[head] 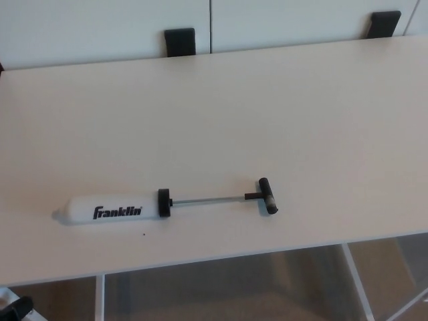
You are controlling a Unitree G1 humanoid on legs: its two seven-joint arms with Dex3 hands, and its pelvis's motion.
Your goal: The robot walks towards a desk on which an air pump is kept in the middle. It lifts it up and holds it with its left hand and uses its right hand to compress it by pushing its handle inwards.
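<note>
While you approach, only the left hand's tip shows, so finger state can't be told.
On the pale rectangular desk [267, 100], the white cylindrical air pump [110, 211] lies near the front edge, black T-handle [267, 195] extended; a clumsy grab could roll it off.

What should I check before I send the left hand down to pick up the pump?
1. Air pump on the desk, lying flat near the front edge: ok.
2. White barrel faces the robot's left, free to grasp, nothing touching it: ok.
3. Handle pulled out, bare rod showing, so there is stroke to compress: ok.
4. Nothing else lies on the desk around the pump: ok.
5. Left hand fingers: cannot tell, only the hand's tip in view, at the bottom left corner.
6. Right hand ready for the handle: cannot tell, not in view.
</note>
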